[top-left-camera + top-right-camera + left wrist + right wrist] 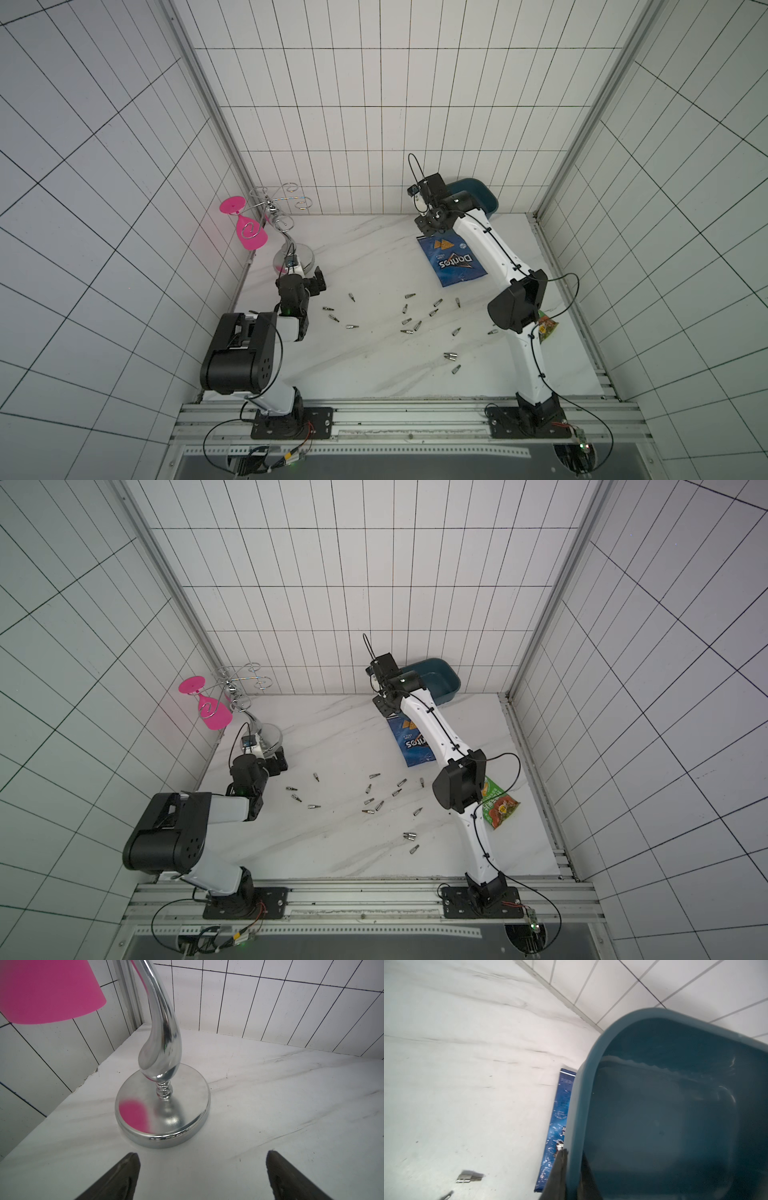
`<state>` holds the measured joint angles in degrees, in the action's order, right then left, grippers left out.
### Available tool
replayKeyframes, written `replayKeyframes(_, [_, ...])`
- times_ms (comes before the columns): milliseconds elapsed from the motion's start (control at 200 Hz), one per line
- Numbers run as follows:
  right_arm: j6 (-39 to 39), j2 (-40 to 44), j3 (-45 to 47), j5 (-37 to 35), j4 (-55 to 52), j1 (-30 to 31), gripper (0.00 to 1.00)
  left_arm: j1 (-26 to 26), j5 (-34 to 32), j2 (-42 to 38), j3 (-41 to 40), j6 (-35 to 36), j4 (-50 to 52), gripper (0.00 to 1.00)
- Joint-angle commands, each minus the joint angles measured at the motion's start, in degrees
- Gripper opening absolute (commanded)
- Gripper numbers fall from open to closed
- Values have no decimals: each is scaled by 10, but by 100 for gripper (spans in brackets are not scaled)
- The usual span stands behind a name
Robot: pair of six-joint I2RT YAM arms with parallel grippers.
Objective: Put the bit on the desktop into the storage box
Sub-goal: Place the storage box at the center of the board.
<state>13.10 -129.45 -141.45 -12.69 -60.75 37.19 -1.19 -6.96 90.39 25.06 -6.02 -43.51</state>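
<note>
The box (591, 1059) is gripped at its rim by the right pincer (573, 1155). One finger (560, 1159) is seen outside the wall and the other inside, closed tight on the plastic. In both top views the box (484, 197) (440, 679) is seen at the far right of the counter (374, 365), against the back wall and partly covered by the right arm's wrist. Whether its bottom rests on the counter cannot be told. In the right wrist view an edge of the chip bag (560, 1115) is hidden behind the box wall. In a top view the bag (453, 262) is shown flat on the counter, just nearer than the box.

The bits (417, 325) are scattered loose over the middle of the counter, well apart from the box; none is held. One bit (469, 1177) is shown lying on its side in the right wrist view.

The left pincer (202, 1154) is held wide, with nothing between its fingers. It is pointed at the round base of a chrome stand (164, 1118) near the left wall, close to it but apart. A pink glass (251, 235) is hung upside down from the stand (297, 259). A green snack packet (498, 806) is seen on the counter beside the right arm's elbow.
</note>
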Motion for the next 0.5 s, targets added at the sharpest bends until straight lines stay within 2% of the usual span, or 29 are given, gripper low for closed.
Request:
replayKeyframes(0, [-7, -11, -16, -18, -23, 28, 0, -2, 5, -8, 8, 1, -6, 98])
replayKeyframes(165, [-23, -31, -36, 9, -36, 67, 0, -2, 5, -9, 8, 1, -7, 98])
replayKeyframes(335, [-49, -45, -31, 76, -39, 101, 0, -1, 5, -9, 9, 1, -6, 98])
replayKeyframes(495, [-25, -54, 2, 116, -29, 134, 0, -2, 5, -9, 8, 1, -6, 98])
